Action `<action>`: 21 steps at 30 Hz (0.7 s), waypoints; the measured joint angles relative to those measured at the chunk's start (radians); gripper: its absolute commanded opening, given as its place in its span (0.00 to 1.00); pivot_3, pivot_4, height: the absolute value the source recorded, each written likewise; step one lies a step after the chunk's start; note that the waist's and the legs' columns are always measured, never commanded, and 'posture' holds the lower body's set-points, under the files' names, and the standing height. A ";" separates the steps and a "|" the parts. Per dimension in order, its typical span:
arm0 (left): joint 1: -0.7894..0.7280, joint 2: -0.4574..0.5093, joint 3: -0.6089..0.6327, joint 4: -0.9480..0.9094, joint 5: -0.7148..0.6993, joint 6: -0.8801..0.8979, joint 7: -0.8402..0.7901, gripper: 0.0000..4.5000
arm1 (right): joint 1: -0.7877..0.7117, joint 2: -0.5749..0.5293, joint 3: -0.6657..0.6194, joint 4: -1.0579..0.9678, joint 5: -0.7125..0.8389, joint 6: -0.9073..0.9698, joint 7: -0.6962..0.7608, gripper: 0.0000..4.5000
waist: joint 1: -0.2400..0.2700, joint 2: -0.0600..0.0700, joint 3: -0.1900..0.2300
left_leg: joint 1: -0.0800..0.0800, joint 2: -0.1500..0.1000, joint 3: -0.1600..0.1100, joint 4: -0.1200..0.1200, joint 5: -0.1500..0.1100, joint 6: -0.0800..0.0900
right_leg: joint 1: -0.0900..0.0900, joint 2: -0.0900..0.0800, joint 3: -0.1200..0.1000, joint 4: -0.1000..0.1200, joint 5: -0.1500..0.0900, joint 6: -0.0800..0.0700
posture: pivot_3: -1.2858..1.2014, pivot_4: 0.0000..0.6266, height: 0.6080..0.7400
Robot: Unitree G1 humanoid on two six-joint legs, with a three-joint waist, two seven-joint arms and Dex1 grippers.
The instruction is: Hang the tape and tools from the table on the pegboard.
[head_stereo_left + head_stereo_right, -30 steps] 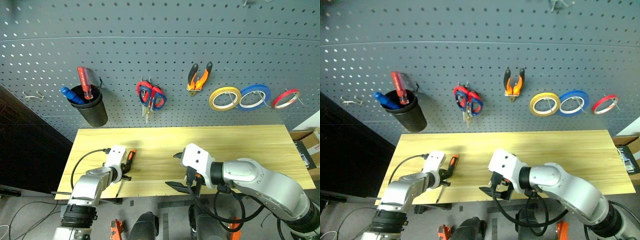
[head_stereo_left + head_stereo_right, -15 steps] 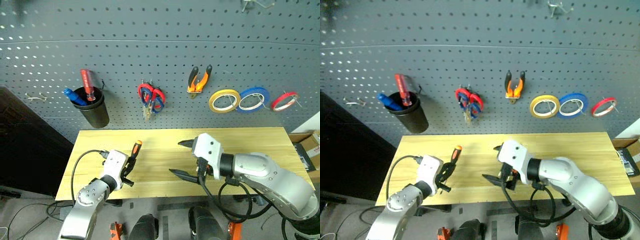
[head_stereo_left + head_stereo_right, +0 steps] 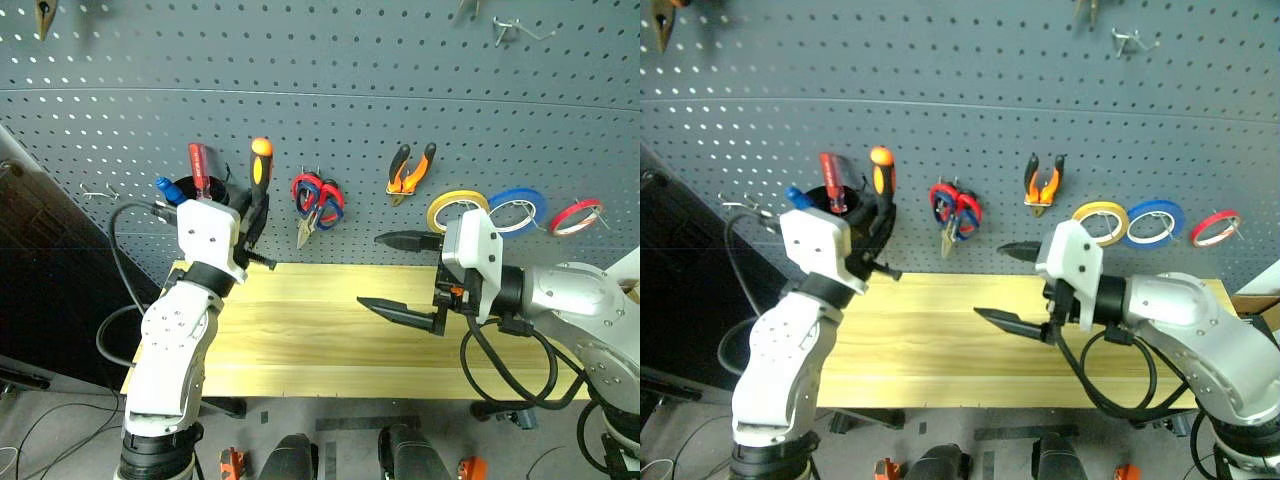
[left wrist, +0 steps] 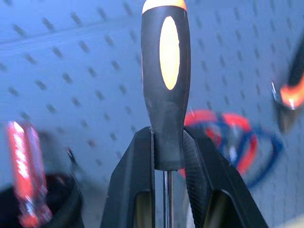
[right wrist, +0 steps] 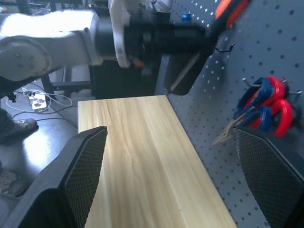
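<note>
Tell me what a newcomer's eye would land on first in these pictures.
The left gripper holds a slim screwdriver with an orange-and-black handle up against the dark grey perforated pegboard, beside the black cup. The right gripper hangs wide open over the light wood-grain table. Yellow, blue and red tape rolls hang at right.

Wide bare stretch of table under both arms, easy passage there. Up on the pegboard it's tight: the black cup with its red-handled screwdriver sits just beside the left gripper, two scissors close on its other side. The right gripper hangs wide-spread mid-table, blocking the centre.
</note>
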 measured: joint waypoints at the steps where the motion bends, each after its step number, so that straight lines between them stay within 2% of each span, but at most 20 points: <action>1: -0.023 0.000 0.013 -0.011 0.000 0.012 0.012 0.12 | -0.002 -0.004 0.000 0.007 -0.001 -0.006 0.003 1.00 | 0.002 0.000 -0.005 | 0.000 0.000 0.000 0.000 0.000 0.000 | 0.000 0.000 0.000 0.000 0.000 0.000 | 0.57 0.14 1.00; 9: -0.195 0.055 0.161 0.060 0.003 0.071 0.094 0.12 | -0.065 -0.002 0.002 0.089 -0.023 -0.051 0.019 1.00 | 0.010 -0.001 -0.046 | 0.002 -0.001 0.000 0.000 0.001 -0.001 | 0.001 0.003 0.001 0.000 0.001 -0.001 | 0.58 0.09 1.00; 15: -0.201 0.053 0.153 0.227 0.030 0.017 0.108 0.12 | -0.079 0.019 0.013 0.123 -0.048 -0.081 0.021 1.00 | 0.031 -0.003 -0.062 | 0.003 -0.002 0.000 0.001 0.001 -0.002 | 0.002 0.004 0.002 0.001 0.001 -0.001 | 0.58 0.07 1.00; 21: -0.239 0.014 0.119 0.409 0.060 -0.134 0.111 0.12 | -0.086 0.035 0.033 0.130 -0.064 -0.085 0.020 1.00 | 0.046 -0.006 -0.071 | 0.003 -0.002 0.000 0.001 0.002 -0.003 | 0.002 0.005 0.003 0.001 0.002 -0.002 | 0.57 0.07 1.00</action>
